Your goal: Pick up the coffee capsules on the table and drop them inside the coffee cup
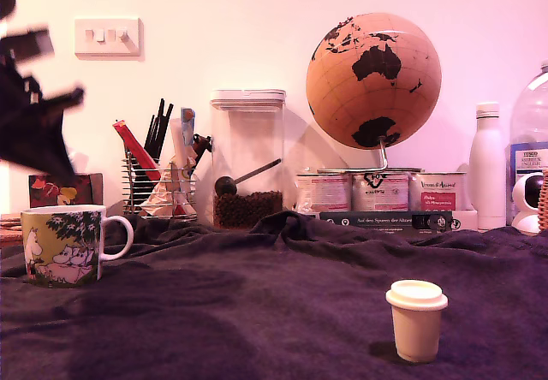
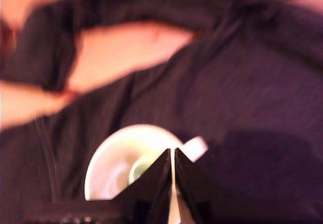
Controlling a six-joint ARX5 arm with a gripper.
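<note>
The coffee cup (image 1: 62, 245), printed with green foliage and white figures, stands on the table (image 1: 257, 311) at the exterior view's left, handle pointing right. Above it hangs my gripper (image 1: 58, 164), dark and motion-blurred. In the wrist view the gripper (image 2: 173, 152) is over the cup's pale rim (image 2: 98, 163), its fingers pressed together with nothing between them. A small pale round thing, probably a capsule (image 2: 137, 169), lies inside the cup. One cream coffee capsule (image 1: 417, 320) stands upright on the cloth at the exterior view's front right, far from the gripper.
Along the back wall stand a wire holder of pens (image 1: 158, 179), a clear lidded jar of coffee beans (image 1: 247, 159), three white-labelled tins (image 1: 381, 190), a globe (image 1: 373, 80) and a white bottle (image 1: 487, 166). The cloth bunches into folds mid-table (image 1: 291, 226).
</note>
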